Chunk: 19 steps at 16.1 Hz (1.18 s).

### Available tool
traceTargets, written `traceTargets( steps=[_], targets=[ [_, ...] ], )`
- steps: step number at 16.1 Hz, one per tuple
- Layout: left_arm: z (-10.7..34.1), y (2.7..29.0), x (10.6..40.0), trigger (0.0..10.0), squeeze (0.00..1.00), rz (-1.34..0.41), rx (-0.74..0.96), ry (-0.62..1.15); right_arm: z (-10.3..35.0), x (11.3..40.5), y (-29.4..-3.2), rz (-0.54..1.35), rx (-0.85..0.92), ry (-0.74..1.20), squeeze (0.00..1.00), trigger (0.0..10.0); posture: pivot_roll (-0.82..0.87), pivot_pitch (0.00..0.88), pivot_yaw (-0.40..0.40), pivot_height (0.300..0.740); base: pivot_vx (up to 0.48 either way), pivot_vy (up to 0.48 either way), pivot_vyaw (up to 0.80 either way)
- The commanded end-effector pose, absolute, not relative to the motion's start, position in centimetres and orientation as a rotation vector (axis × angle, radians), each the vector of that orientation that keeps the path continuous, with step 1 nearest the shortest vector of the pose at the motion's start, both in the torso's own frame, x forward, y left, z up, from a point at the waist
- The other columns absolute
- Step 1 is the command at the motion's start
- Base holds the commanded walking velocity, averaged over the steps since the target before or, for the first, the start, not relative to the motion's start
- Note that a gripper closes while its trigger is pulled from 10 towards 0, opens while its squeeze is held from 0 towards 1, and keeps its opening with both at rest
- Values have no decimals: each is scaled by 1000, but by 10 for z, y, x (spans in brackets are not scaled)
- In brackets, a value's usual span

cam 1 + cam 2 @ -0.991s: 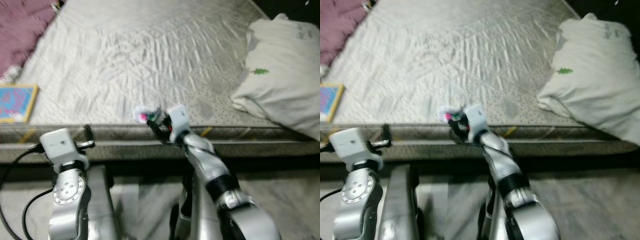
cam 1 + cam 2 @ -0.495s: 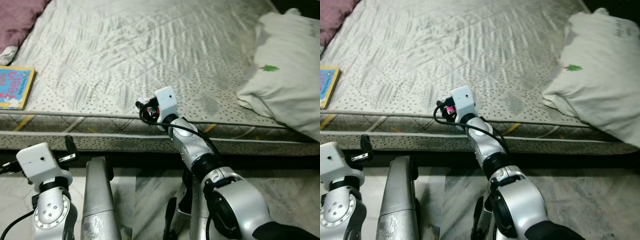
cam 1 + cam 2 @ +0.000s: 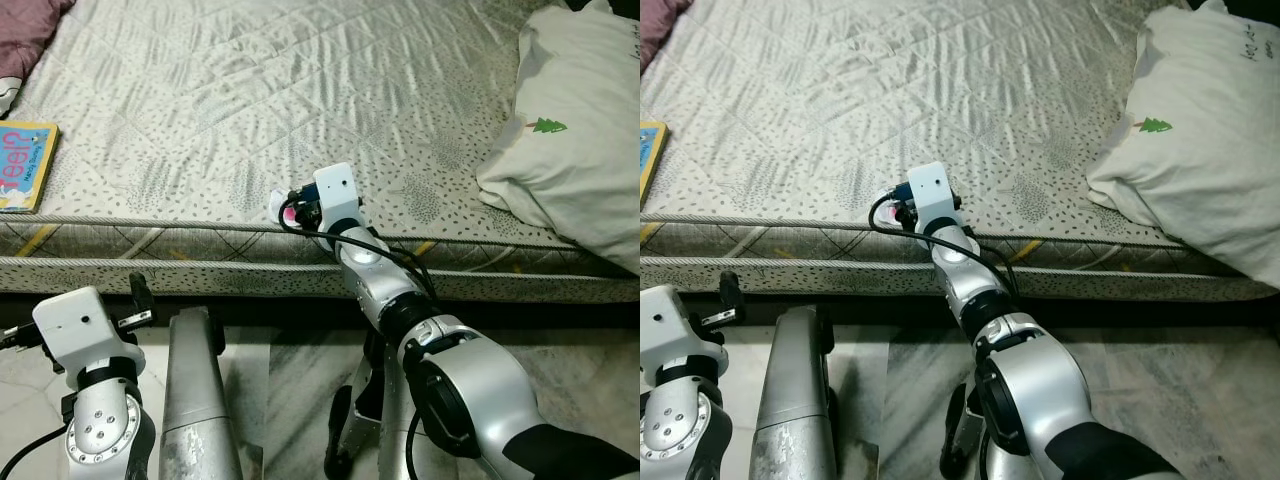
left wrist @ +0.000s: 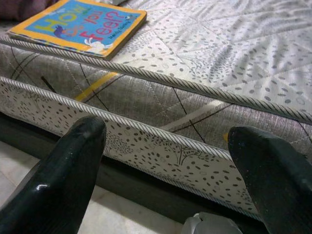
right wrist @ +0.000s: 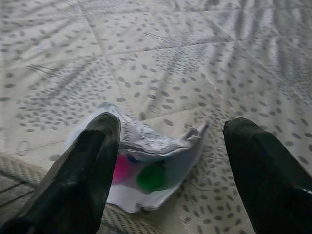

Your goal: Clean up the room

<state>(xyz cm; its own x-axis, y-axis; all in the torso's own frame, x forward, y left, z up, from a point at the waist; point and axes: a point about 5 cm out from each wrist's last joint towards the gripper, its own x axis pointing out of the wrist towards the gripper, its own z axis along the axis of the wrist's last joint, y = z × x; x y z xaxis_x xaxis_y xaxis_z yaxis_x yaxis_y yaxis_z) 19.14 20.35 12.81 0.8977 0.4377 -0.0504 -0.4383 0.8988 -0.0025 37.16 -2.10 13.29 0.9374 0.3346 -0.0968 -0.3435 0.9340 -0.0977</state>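
Observation:
A small crumpled white wrapper [image 5: 146, 165] with pink and green spots lies on the mattress [image 3: 300, 90], right at its near edge. My right gripper [image 5: 171, 126] reaches over that edge and stands open. The wrapper [image 3: 282, 204] lies between its fingers, close against one finger [image 5: 92, 180], while the other finger [image 5: 268, 180] stands well apart from it. Lower down, my left gripper [image 4: 165, 134] hangs open in front of the mattress side with nothing between its fingers. A colourful children's book [image 3: 22, 165] lies flat on the mattress at the far left.
A large white pillow [image 3: 580, 120] with a small green tree print rests on the right part of the bed. A purple blanket [image 3: 25, 25] is bunched at the far left corner. The tiled floor [image 3: 290, 370] runs along the bed's front, below a dark gap.
The view has shifted and steadied from a blur. My right gripper has stayed at the wrapper and now reaches slightly further over the mattress edge. My left arm sits lower against the bed side.

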Motion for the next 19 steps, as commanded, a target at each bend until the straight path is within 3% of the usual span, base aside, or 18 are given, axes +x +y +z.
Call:
traceTargets(
  steps=[1,5,6,15,16,17,19],
  targets=[
    [127,199,189,10000,0,470,-38,63,131,368,-10,359,-114,93,0,10000,381,240,-146,491,0,0,0],
    [127,199,191,10000,0,475,-36,63,116,360,-5,356,-110,164,0,10000,387,235,-150,491,0,0,0],
    [127,199,192,10000,0,476,-36,62,115,359,-4,346,-80,178,0,0,389,232,-149,491,0,0,0],
    [128,201,195,10000,0,484,-42,58,117,359,3,355,66,237,0,118,393,212,-145,491,0,0,0],
    [128,201,196,10000,0,483,-43,57,117,359,3,356,86,249,0,6824,395,209,-144,491,0,0,0],
    [128,201,196,10000,0,482,-44,56,117,360,3,356,103,253,0,10000,397,205,-143,491,0,0,0],
    [129,201,197,10000,0,480,-44,55,118,360,2,367,128,245,0,10000,396,200,-141,491,0,0,0]
  ],
)
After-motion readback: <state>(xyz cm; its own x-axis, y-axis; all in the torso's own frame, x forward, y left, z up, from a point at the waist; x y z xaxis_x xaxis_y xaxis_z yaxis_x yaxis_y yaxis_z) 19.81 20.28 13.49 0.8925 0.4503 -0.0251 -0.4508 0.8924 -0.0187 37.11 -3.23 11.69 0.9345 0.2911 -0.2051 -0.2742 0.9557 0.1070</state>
